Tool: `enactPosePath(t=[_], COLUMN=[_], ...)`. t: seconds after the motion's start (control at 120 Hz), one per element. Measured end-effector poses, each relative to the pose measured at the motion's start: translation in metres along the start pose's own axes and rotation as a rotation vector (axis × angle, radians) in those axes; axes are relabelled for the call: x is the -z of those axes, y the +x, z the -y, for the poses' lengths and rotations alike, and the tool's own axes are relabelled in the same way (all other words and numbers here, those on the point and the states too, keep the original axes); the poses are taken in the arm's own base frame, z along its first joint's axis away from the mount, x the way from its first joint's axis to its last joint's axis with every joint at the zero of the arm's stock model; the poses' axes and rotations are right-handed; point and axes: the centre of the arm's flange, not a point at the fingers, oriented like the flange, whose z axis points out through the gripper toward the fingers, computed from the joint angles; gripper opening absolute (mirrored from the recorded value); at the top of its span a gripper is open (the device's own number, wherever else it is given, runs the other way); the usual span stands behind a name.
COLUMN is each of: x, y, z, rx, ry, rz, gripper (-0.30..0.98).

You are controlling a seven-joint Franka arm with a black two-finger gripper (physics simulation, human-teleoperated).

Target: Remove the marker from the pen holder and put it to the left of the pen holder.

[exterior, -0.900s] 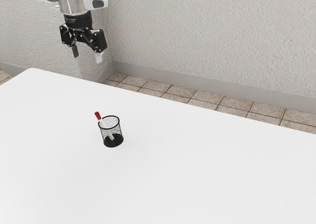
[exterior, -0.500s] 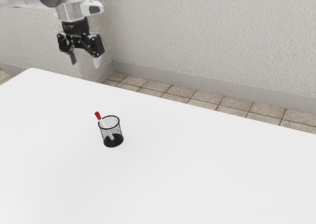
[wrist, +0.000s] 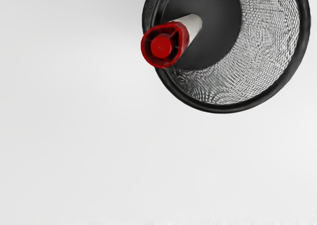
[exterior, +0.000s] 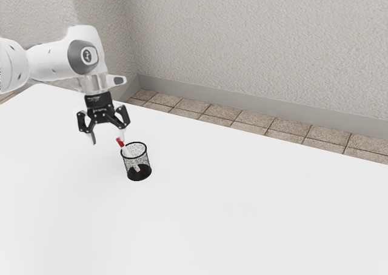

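Tool (exterior: 108, 139) pointing down over the surface (exterior: 212, 208), fingers wide apart, nothing gripped between them. In the exterior view, the pale fingertip toward that view's right was near the red end of the marker (exterior: 125, 149); touching or just apart, probably apart, hard to tell there. The darker fingertip hung toward the exterior view's left, well clear of the marker.

Marker was in the pen holder (exterior: 143, 161), tilted, red end up and sticking out past the rim toward the exterior view's left, pale body running down inside. Wrist view had the red end by the rim, dark base of the holder below.

Holder was round, black rim, mesh sides, upright on the white surface. White and gray arm (exterior: 51, 62) came in from the exterior view's left. Tiled floor (exterior: 212, 111) and textured wall (exterior: 254, 39) behind.
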Motion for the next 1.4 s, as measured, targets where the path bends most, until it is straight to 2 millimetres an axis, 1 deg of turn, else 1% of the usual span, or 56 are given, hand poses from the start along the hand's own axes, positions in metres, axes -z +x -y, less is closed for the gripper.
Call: enactPosePath(t=[0.05,0.133,0.2,0.292,0.367,0.417,0.5,0.55,0.583,0.683,0.8,0.867,0.917,0.983,1.058,1.133,1.2,1.25,1.317,1.4], x=[-0.001,0.001,-0.003,-0.013,-0.014,-0.016,-0.029,-0.036,-0.037,-0.034,-0.024,-0.024,-0.026,-0.029,-0.025,-0.021,-0.024,-0.032,-0.038,-0.037], y=[0.0,0.005,0.01,0.026,0.037,0.042,0.045,0.037,0.033,0.03,0.03,0.027,0.025,0.023,0.023,0.024,0.025,0.024,0.022,0.023], z=[-0.007,-0.004,-0.001,-0.002,0.003,0.008,0.024,0.037,0.04,0.035,0.028,0.032,0.03,0.025,0.015,0.014,0.018,0.019,0.012,0.005], rx=[-0.018,-0.071,-0.116,-0.189,-0.249,-0.282,-0.314,-0.318,-0.329,-0.366,-0.37,-0.341,-0.322,-0.305,-0.3,-0.297,-0.295,-0.293,-0.301,-0.302], ry=[-0.012,-0.041,-0.076,-0.075,-0.065,-0.06,-0.056,-0.05,-0.044,-0.027,-0.026,-0.06,-0.095,-0.142,-0.179,-0.193,-0.179,-0.166,-0.157,-0.166], rz=[-0.003,-0.038,-0.055,-0.09,-0.147,-0.18,-0.208,-0.222,-0.238,-0.282,-0.299,-0.27,-0.25,-0.228,-0.223,-0.222,-0.214,-0.21,-0.222,-0.251], gripper=[0.68,0.66,0.66,0.67,0.67,0.67,0.68,0.68,0.68,0.68,0.68,0.68,0.67,0.65,0.64,0.62,0.6,0.59,0.58,0.57])
